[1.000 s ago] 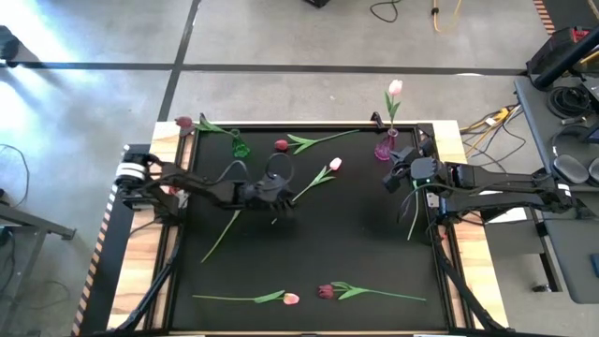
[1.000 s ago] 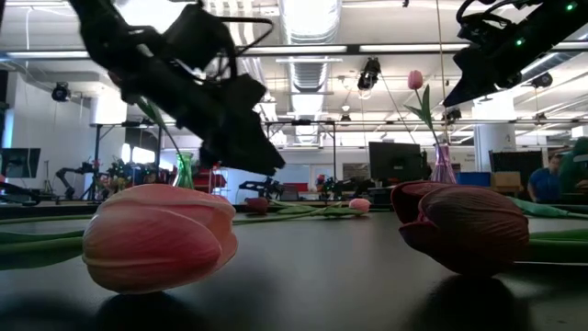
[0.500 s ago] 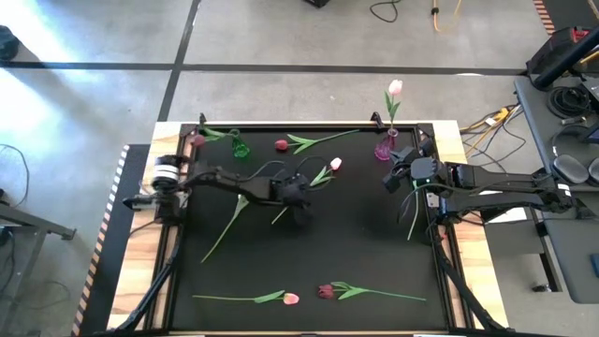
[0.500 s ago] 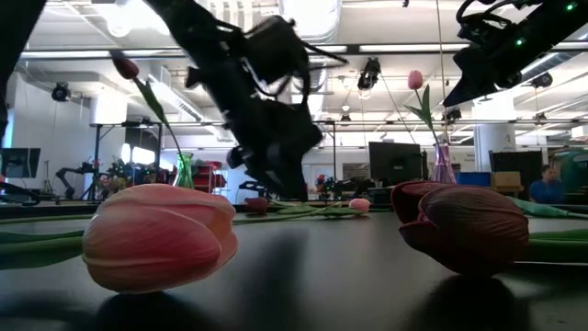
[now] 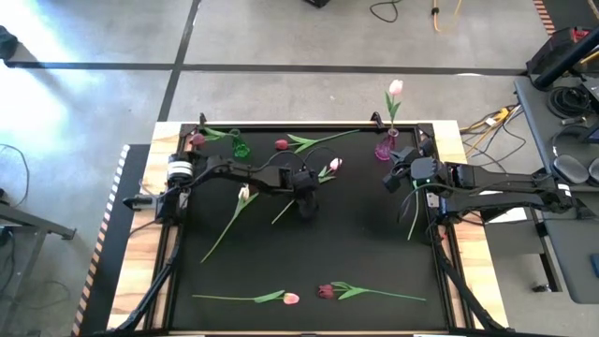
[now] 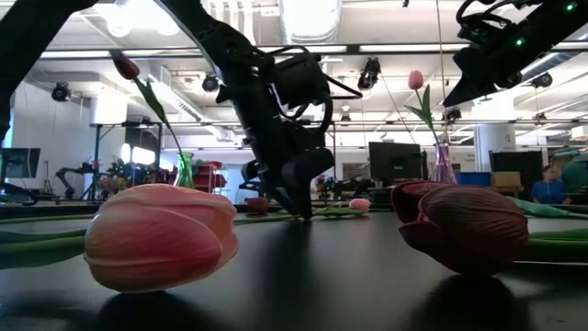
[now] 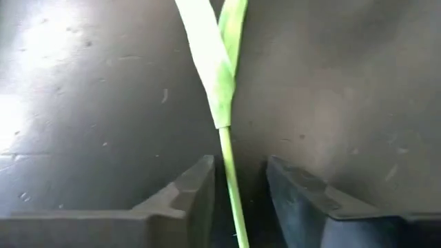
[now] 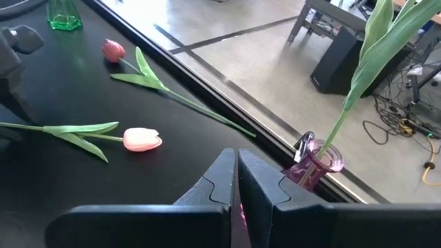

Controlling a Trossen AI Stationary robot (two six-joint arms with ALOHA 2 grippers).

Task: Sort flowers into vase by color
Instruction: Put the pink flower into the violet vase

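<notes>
Black tabletop [image 5: 356, 243]: left gripper [image 5: 304, 199] low over a pale pink tulip [image 5: 334, 165] stem [image 7: 231, 182], fingers apart, straddling it.
Risk: the thin stem may roll or slip out as the fingers close. Right gripper [image 5: 393, 178], fingers together and empty, waits beside the pink vase [image 5: 385, 147], beyond that tulip's head.

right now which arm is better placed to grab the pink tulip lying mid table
Left. The left gripper is down at the pale pink artificial tulip, open fingers straddling its green stem. The right gripper, shut, waits by the purple glass vase.

Grey concrete floor [image 5: 281, 37] – ceiling strip lights [image 6: 308, 18].
</notes>
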